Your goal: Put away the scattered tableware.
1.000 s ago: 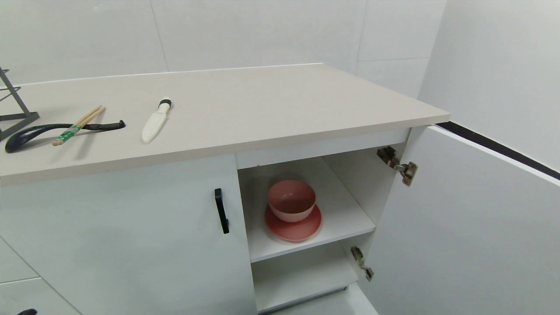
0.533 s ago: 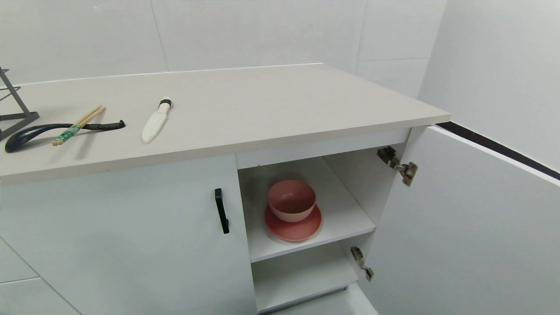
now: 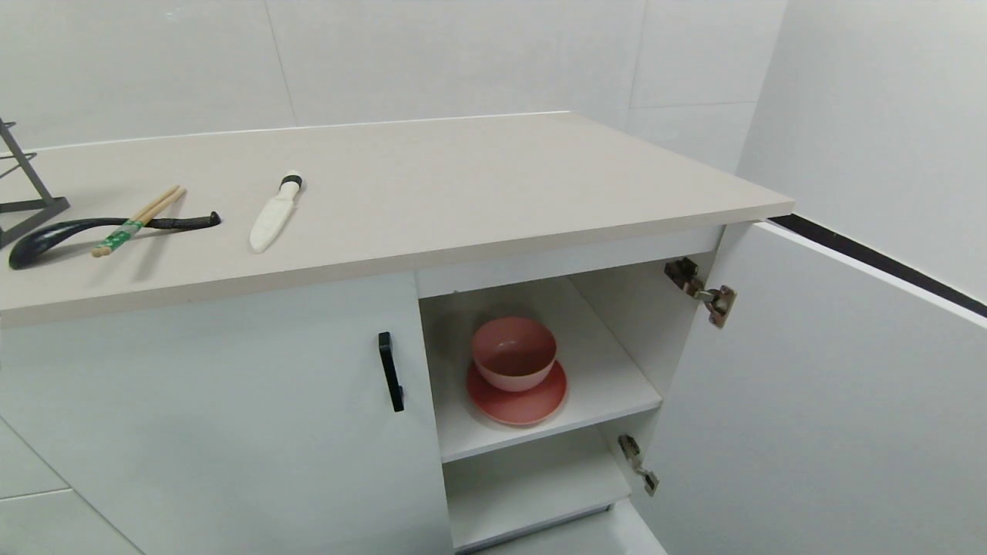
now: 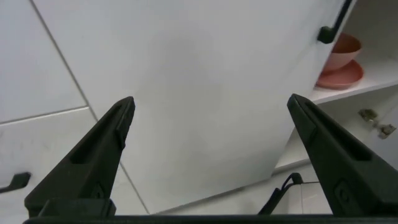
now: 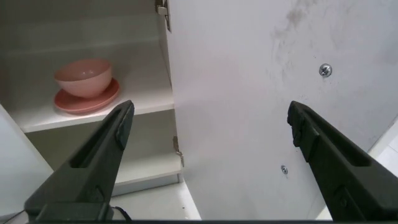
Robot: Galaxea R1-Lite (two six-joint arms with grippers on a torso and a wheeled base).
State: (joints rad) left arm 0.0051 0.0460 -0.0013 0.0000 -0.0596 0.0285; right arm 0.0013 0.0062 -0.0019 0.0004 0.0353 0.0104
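Both grippers hang well apart from the beige countertop (image 3: 463,185). The left gripper (image 4: 211,102) gapes wide, and between its jaws is the closed cabinet door (image 4: 186,81). The right gripper (image 5: 211,107) is equally wide and frames the open door (image 5: 249,93). Beyond one of its fingers, on the shelf (image 5: 140,87), a matte salmon-red plate (image 5: 93,103) carries a paler pink bowl (image 5: 83,76). On the countertop lie a glossy black ladle (image 3: 77,224), green-banded wooden chopsticks (image 3: 139,220) crossing it, and a cream spatula (image 3: 275,213) with a black collar.

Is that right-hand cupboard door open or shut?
Open. The door is swung wide on its hinges, showing the pink bowl on its plate inside.
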